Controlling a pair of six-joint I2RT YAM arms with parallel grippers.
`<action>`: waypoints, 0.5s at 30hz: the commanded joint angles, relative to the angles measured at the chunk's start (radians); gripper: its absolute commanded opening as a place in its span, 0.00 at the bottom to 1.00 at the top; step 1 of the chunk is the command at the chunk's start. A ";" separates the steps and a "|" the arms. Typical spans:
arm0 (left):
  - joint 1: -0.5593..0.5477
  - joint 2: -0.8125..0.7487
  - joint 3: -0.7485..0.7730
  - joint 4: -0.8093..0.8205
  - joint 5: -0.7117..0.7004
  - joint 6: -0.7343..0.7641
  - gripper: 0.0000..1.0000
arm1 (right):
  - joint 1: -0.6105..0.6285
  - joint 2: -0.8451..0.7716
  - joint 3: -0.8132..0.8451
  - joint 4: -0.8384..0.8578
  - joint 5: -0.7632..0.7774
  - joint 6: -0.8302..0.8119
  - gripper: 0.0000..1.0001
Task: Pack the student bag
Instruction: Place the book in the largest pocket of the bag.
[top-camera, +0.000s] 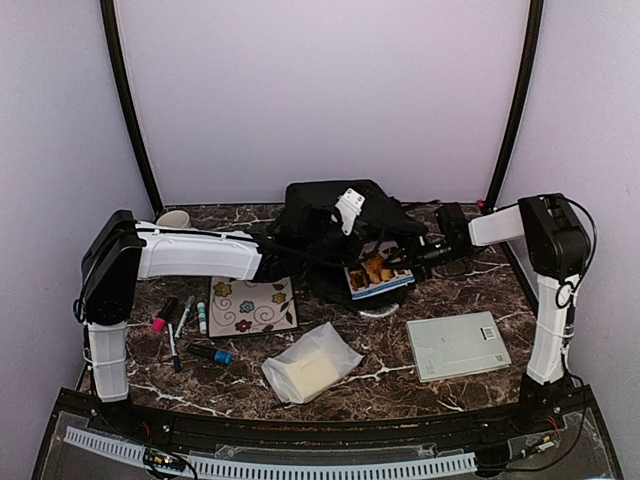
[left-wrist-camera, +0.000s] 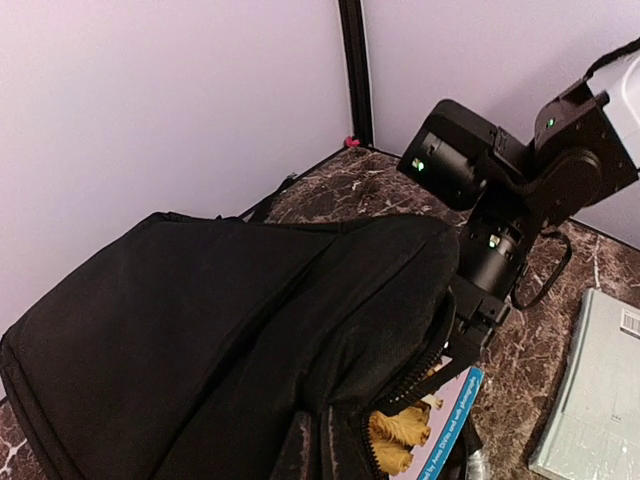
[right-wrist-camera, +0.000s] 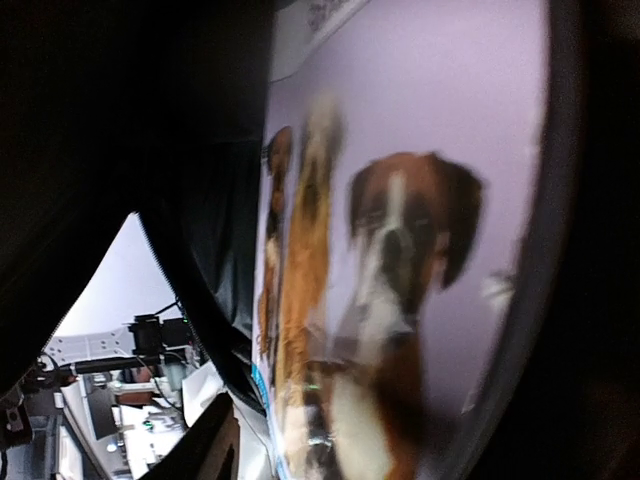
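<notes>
Dog-picture book (right-wrist-camera: 400, 250): filled the right wrist lens, blurred and framed by black fabric; judged to be partway into the student bag (top-camera: 325, 225). The bag was set at the back centre of the marbled table (top-camera: 480, 290), its mouth turned toward the right arm.

Progress: judged barely begun, with one item at the opening and the interior hidden.

Unpacked on the table: markers (top-camera: 180, 320), floral card (top-camera: 252, 304), clear pouch (top-camera: 310, 362) holding a pale block, grey-green pad (top-camera: 458, 345).

Right gripper (left-wrist-camera: 462, 345): sunk into the bag's mouth beside the book; whether it was closed on the book could not be told.

Left gripper (top-camera: 364, 227): lost against the black fabric; its spread could not be told.

Loose items other than the grey-green pad were shown by the top view only. Zip teeth and the book's blue edge were shown by the left wrist view.
</notes>
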 joint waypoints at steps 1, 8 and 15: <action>-0.011 -0.114 -0.048 0.150 -0.001 -0.005 0.00 | -0.011 -0.172 -0.072 -0.048 0.104 -0.133 0.51; -0.007 -0.175 -0.176 0.258 0.011 0.008 0.00 | -0.008 -0.358 -0.220 -0.130 0.220 -0.305 0.61; 0.006 -0.197 -0.225 0.295 0.039 -0.013 0.00 | 0.019 -0.389 -0.229 -0.364 0.253 -0.559 0.68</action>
